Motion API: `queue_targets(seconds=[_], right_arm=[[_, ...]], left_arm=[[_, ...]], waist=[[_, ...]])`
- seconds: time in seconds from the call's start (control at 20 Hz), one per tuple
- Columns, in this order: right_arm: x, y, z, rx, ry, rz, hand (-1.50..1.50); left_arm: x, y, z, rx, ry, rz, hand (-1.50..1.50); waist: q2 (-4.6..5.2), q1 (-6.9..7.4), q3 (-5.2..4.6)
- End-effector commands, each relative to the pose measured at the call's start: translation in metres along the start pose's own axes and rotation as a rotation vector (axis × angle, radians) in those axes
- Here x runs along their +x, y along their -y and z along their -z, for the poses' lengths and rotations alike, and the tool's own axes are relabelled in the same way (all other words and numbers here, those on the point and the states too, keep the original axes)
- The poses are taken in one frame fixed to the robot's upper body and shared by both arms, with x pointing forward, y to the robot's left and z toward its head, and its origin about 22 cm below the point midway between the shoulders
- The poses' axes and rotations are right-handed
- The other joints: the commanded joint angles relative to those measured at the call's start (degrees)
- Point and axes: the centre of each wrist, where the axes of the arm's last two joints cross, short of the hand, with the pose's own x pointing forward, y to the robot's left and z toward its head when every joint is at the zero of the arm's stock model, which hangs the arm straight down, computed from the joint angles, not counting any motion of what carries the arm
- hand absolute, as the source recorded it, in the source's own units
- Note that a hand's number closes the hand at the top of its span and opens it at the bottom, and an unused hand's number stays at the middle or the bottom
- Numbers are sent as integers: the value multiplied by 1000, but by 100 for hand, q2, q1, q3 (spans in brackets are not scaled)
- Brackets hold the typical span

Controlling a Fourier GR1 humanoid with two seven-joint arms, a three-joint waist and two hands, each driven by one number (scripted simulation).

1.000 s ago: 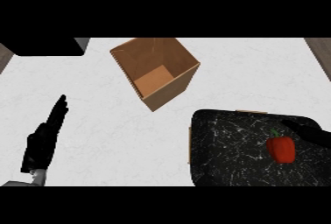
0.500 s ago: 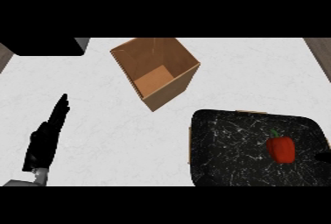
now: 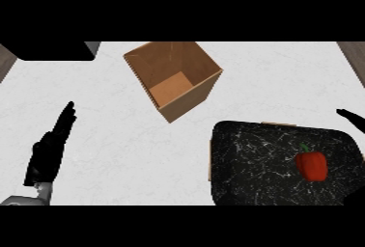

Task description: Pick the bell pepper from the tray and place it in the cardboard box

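The bell pepper [image 3: 312, 165] lies on the dark tray [image 3: 249, 164] at four o'clock. The cardboard box [image 3: 173, 77] stands open at twelve, unmarked. My left hand [image 3: 50, 150] rests open at eight; my right hand [image 3: 351, 116], at three, barely shows, fingers unclear.

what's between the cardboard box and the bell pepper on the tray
In the head view, only bare white counter and the tray's dark marbled surface lie between the cardboard box and the bell pepper; no other object.
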Motion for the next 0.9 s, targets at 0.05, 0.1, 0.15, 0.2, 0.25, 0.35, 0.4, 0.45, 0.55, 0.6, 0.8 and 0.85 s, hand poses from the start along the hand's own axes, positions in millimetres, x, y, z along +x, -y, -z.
queue_targets(seconds=[0.05,0.1,0.15,0.2,0.25,0.35,0.4,0.45,0.55,0.6,0.8,0.85], right_arm=[[33,-11,-11,55,-81,-46,-150],[34,-15,4,28,-88,-23,-150],[38,-39,-3,20,-99,-15,-150],[27,-25,7,42,-101,-42,-150],[31,-32,10,32,-112,-30,-150],[19,-19,2,27,-136,-40,-150],[31,-34,8,20,-145,-47,-150],[27,-25,17,31,-159,-59,-150],[25,-23,-4,64,-163,-69,-150],[28,-44,19,53,-160,-66,-150],[11,-52,11,62,-178,-70,-150],[17,-42,17,53,-183,-60,-150]], left_arm=[[-6,3,-2,-10,-7,2,0],[12,-1,-7,10,3,1,0],[5,2,-12,-5,-3,-16,0],[-9,20,12,-18,0,-2,0],[-1,13,-8,0,-8,7,0],[-3,7,-22,-11,-13,-12,0],[-8,0,-11,6,-2,4,0],[5,7,-1,-16,13,-19,0],[-7,9,-13,-8,-5,5,0],[7,19,-13,-6,-13,-6,0],[21,6,1,3,5,-1,0],[7,9,-2,15,-12,0,0]], waist=[[-2,-12,6],[-1,24,10],[-4,9,10],[9,-29,8],[1,1,10],[-6,-8,11],[0,-7,10],[3,-6,10],[-4,-28,9],[1,-1,11],[-3,-30,12],[0,-17,10]])
